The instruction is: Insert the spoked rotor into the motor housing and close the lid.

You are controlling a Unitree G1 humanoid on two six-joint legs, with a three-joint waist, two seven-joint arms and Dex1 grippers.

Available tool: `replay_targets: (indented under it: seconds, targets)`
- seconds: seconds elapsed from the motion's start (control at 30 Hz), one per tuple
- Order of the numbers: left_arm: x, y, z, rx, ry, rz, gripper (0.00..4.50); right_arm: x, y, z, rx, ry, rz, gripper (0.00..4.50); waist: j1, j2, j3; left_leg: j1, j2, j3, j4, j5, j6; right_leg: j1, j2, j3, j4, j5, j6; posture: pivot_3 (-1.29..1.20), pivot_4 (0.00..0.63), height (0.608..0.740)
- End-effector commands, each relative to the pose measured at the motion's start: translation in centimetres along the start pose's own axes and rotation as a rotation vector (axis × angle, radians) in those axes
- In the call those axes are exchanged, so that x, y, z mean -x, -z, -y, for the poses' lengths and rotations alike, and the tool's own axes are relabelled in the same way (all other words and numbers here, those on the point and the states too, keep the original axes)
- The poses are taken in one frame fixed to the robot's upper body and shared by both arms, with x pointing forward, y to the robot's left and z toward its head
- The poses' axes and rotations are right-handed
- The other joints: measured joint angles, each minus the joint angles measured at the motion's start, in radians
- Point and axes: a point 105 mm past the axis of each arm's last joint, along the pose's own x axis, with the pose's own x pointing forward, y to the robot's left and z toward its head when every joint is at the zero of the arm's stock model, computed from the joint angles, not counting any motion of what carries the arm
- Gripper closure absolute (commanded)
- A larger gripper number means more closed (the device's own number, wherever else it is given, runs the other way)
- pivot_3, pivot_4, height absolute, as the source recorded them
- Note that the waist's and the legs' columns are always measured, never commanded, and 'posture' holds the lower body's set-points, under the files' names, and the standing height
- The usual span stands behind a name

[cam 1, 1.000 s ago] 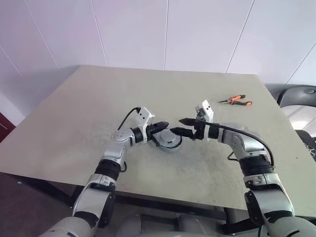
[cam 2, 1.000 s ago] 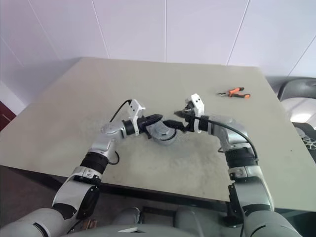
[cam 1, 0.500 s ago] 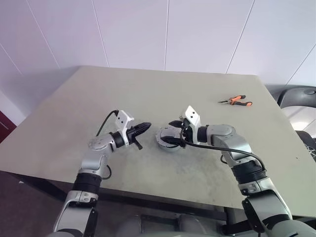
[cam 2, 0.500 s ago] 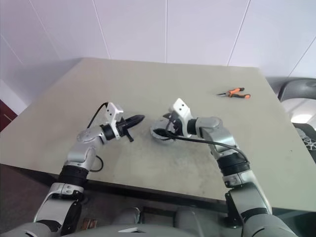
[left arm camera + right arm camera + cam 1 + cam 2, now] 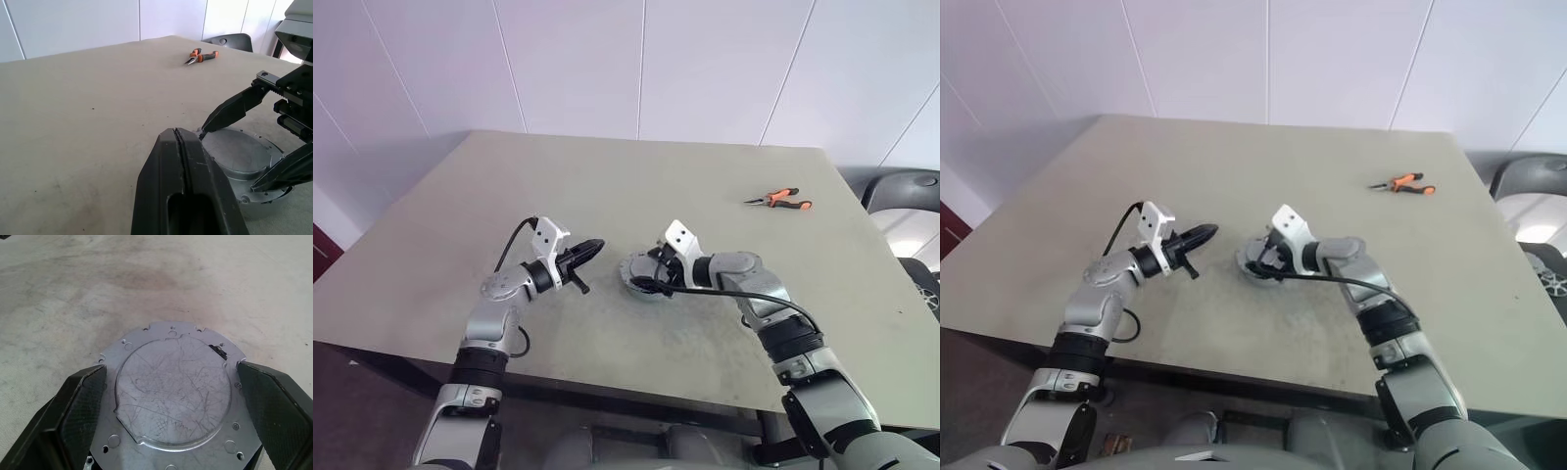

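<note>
The motor housing (image 5: 641, 278) sits near the middle of the table, covered by a flat silver lid (image 5: 173, 391) with a round raised centre and screw holes around its rim. The spoked rotor is hidden. My right gripper (image 5: 645, 271) stands open over the housing, one black finger (image 5: 80, 411) on each side of the lid plate; I cannot tell whether they touch it. My left gripper (image 5: 595, 246) is shut and empty, held level a short way to the left of the housing, pointing at it. Its closed fingers (image 5: 178, 142) show in the left wrist view, with the housing (image 5: 239, 156) beyond.
Orange-handled pliers (image 5: 781, 200) lie at the far right of the grey table (image 5: 607, 176). A dark chair (image 5: 901, 191) stands past the table's right edge. A white panelled wall runs behind the table.
My left gripper has pulled away from the housing to the left, still shut. My right gripper has come down and rolled so that its open fingers straddle the lid.
</note>
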Motion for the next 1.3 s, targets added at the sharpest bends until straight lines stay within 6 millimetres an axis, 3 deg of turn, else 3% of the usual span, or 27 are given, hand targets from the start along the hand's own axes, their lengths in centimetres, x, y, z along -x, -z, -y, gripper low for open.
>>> replay_targets:
  seconds: [0.03,0.13,0.3,0.5,0.83,1.3]
  targets:
    - [-0.4,-1.3,0.1,-0.036,0.011,0.037,4.50,-0.3,-1.0,-0.8,-0.002,-0.032,0.026,0.05,0.000,0.000,0.000,0.000,0.000,0.000,0.000,0.000,0.000,0.000,0.000,0.000,0.000,0.000,0.000,0.00,0.000,0.740]
    - [-0.5,-1.3,0.2,-0.037,0.013,0.036,4.50,-0.5,-0.5,-0.9,-0.002,-0.024,0.014,0.22,0.000,0.000,0.000,0.001,0.000,0.000,0.000,0.000,0.000,0.000,0.000,0.000,0.000,0.000,0.000,0.00,0.000,0.740]
    - [-0.5,-1.3,0.2,-0.039,0.011,0.036,4.50,-0.4,-0.3,-0.7,0.002,-0.015,0.011,1.47,-0.001,0.000,0.000,0.001,0.000,0.000,0.000,0.000,0.000,0.000,0.000,0.000,0.000,0.000,0.000,0.00,0.000,0.740]
    - [-0.6,-1.3,0.2,-0.041,0.011,0.036,4.50,0.0,-0.6,-0.1,-0.006,-0.005,0.026,1.46,-0.001,0.000,0.000,0.001,0.000,0.000,0.000,0.000,0.000,0.001,0.000,0.000,0.000,0.000,0.001,0.00,0.000,0.740]
    - [-0.8,-1.1,0.5,-0.037,0.018,0.030,4.50,1.8,-2.8,0.6,0.023,-0.040,0.091,1.46,-0.001,0.000,0.000,0.001,0.000,0.000,-0.001,0.000,0.000,0.000,0.000,0.000,0.000,-0.001,0.001,0.00,0.000,0.740]
    - [-0.9,-1.0,0.6,-0.038,0.020,0.031,4.50,1.3,-1.3,1.0,0.072,0.003,0.039,1.46,0.001,0.000,0.000,0.001,0.000,0.000,0.000,0.000,0.000,0.000,0.000,0.000,0.000,-0.001,0.001,0.00,0.000,0.740]
